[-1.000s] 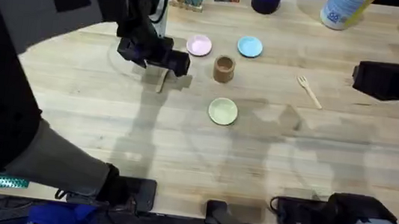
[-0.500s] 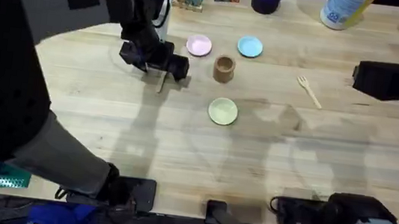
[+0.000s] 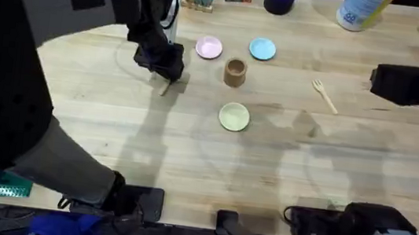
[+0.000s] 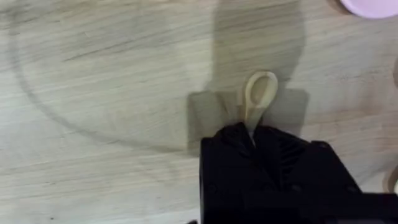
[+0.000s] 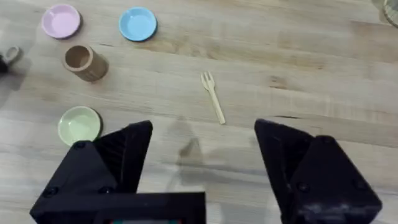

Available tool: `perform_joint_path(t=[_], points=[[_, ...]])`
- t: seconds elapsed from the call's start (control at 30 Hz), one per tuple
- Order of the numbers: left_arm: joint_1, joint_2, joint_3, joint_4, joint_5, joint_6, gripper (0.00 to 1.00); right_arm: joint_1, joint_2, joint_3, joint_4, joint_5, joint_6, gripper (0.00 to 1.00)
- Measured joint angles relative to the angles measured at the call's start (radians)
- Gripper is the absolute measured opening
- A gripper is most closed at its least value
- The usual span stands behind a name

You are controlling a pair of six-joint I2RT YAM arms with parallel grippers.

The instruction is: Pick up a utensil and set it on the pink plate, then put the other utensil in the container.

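Spoon (image 4: 257,93) now pinched in the left fingers (image 4: 252,134), seemingly just off the worktop (image 3: 114,122); plate (image 3: 209,48) at two o'clock. Right fingers (image 5: 202,168) gape, idle.

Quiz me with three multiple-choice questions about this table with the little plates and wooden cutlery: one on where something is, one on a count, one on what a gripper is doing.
1. Where does the wooden fork lie?
A. On the bare table, right of the brown cup
B. On the pink plate
C. Inside the cup

2. How many small round plates are there?
A. One
B. Three
C. Five

3. What is the left gripper doing?
A. Hanging wide open in the air
B. Closed on the wooden spoon
C. Gripping the cup

Answers:
1. A: the right wrist view shows the fork alone on the wood.
2. B: pink, blue and yellow-green.
3. B: the spoon's bowl sticks out from between its fingers.
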Motion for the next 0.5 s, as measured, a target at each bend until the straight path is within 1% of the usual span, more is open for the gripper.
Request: perform_joint_path(t=[0.17,0.3,0.37,0.5], points=[[0.0,0.0,0.001,-0.003,0.002,0.0,0.036,0.0,0.0,0.0,0.0,0.0,0.0,0.998],[-0.007,0.0,0.014,-0.051,0.001,0.0,0.038,0.0,0.0,0.0,0.0,0.0,0.0,0.998],[-0.02,0.0,0.032,-0.078,0.001,0.0,0.038,0.0,0.0,0.0,0.0,0.0,0.0,0.998],[-0.066,0.001,0.113,-0.098,0.001,0.0,0.038,0.0,0.0,0.0,0.0,0.0,0.0,0.998]])
